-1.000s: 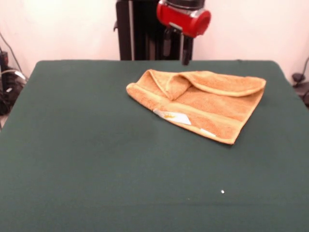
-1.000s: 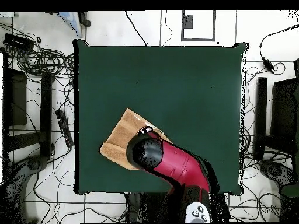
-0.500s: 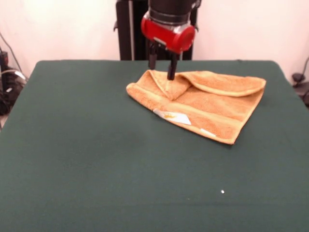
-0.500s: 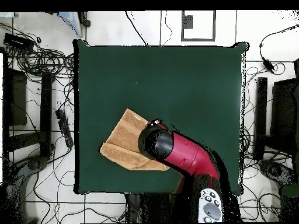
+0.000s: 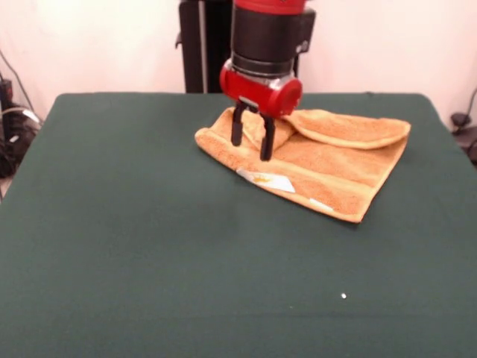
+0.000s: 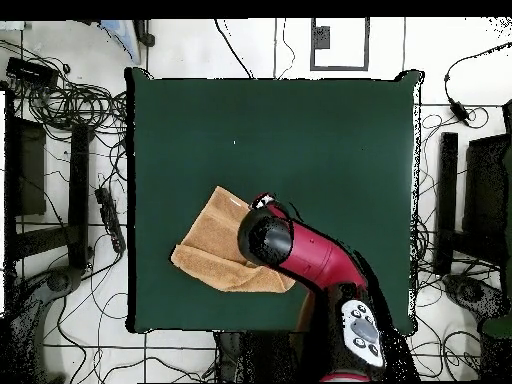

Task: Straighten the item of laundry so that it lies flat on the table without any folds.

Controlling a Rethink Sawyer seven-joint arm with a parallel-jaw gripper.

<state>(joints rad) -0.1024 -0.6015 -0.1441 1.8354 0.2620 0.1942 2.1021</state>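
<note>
The orange-yellow towel (image 5: 328,160) lies on the dark green table (image 5: 149,246) toward its far side, with its top edge folded over and a corner flap turned in at the left. A white label (image 5: 267,180) shows at its near edge. My gripper (image 5: 252,145) is open and empty, its two black fingers pointing down just above the towel's left folded part. In the overhead view the towel (image 6: 210,250) lies at the table's lower left, and the red arm (image 6: 300,255) covers its right side and the gripper.
Cables and equipment lie on the floor around the table (image 6: 330,140) in the overhead view. A small white speck (image 5: 343,296) sits on the cloth near the front right.
The arm has come forward and down from the table's far edge, so the gripper now hangs over the towel's left folded part. The towel has not moved.
</note>
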